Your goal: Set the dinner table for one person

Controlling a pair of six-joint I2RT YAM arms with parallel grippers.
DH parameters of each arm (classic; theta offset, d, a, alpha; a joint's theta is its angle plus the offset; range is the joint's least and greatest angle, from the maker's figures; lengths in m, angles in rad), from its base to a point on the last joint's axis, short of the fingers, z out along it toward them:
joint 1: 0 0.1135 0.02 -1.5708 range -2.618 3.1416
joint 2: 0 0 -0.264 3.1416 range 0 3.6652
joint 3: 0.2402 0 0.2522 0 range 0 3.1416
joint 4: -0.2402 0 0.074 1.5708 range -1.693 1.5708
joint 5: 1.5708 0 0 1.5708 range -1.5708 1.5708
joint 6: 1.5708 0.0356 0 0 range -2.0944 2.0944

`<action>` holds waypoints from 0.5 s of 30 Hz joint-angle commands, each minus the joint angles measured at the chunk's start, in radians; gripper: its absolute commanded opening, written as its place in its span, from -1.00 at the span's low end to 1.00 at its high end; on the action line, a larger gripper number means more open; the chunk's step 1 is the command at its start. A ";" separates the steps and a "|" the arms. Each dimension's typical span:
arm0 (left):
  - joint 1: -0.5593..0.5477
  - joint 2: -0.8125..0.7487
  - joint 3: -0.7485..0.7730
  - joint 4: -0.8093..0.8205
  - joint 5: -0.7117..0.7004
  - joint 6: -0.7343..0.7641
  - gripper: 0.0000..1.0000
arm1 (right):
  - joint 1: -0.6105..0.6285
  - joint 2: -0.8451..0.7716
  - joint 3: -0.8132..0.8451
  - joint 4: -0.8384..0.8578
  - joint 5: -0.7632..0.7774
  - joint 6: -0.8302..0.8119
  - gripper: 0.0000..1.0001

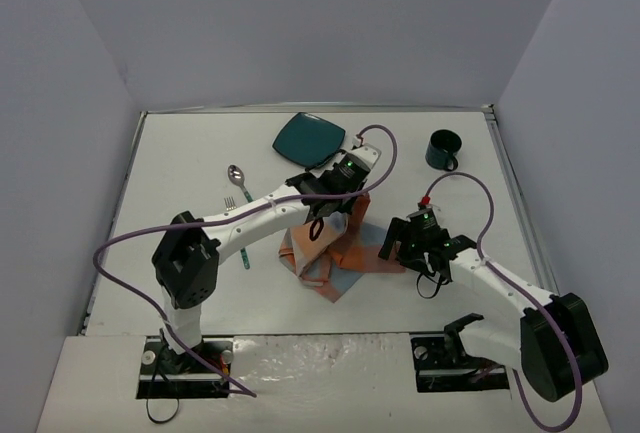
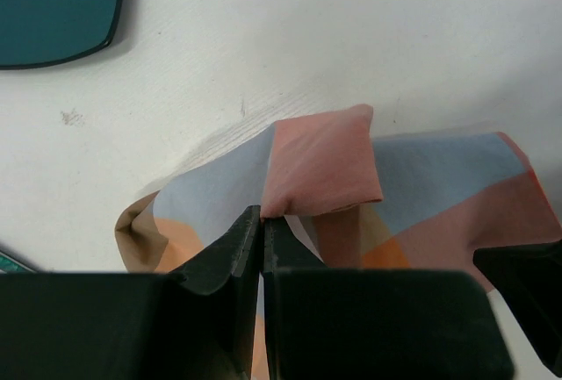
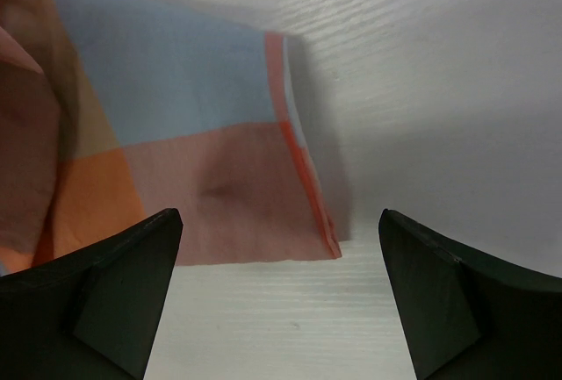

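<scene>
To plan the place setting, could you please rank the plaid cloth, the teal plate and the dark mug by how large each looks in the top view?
1. plaid cloth: largest, though bunched and partly hidden by the left arm.
2. teal plate.
3. dark mug: smallest.

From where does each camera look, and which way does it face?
Top external: above and behind the bases, looking down on the white table; left arm and right arm show.
Left wrist: on the left arm, facing the plaid cloth; left gripper shut on its fold.
Right wrist: on the right arm, facing the cloth's edge; right gripper open.
Shared: all views show the cloth; top and left wrist show the teal plate.
</scene>
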 commanded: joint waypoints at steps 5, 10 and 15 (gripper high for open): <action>0.040 -0.120 -0.014 -0.018 -0.022 -0.033 -1.00 | 0.047 0.087 0.026 0.056 0.015 0.000 0.80; 0.064 -0.152 -0.036 -0.017 -0.022 -0.035 -1.00 | 0.067 0.129 0.031 0.061 0.015 0.000 0.71; 0.077 -0.175 -0.053 -0.020 -0.027 -0.036 -1.00 | 0.079 0.161 0.028 0.059 0.002 -0.001 0.54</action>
